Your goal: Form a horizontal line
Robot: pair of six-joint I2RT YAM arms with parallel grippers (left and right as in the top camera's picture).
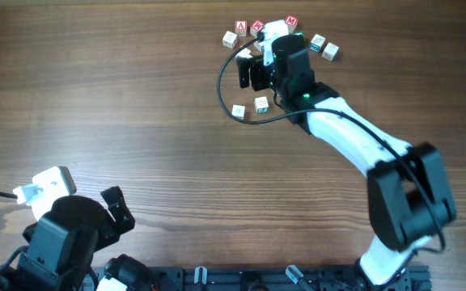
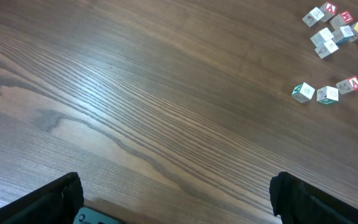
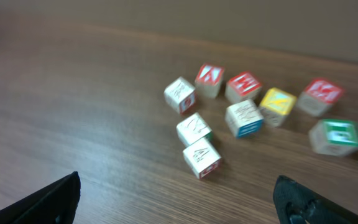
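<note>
You are hovering the right fingers (image 3: 55, 200) above the far cluster of letter cubes (image 3: 243, 118), spread wide and pinching nothing; the left fingers (image 2: 48, 199) are sitting parked at the near left of the bench (image 2: 135, 112), likewise spread and empty. The horizontal line (image 2: 327, 94) is lying on the near side of that cluster and apart from it, a short row of three in the left wrist view; from overhead the right arm (image 1: 354, 133) is covering its right end, and the red-lettered end cube (image 2: 351, 84) seems to be sitting slightly off the axis of the other two.

I am reading the step in hand as fetching another cube to lengthen that row. You are best taking one from the cluster's rim, such as the whitish cube with the red side (image 3: 180, 94), which is showing open bench on its left. Be squaring the fingers to two opposite faces before descending, and be coming straight down so that neither finger is nudging a neighbour. Be carrying it clear of the row, then setting it low, edge to edge with an end cube and on the same axis, and opening only once it is sitting flat. The cubes are probably light enough to skid, so be pushing nothing sideways.
</note>
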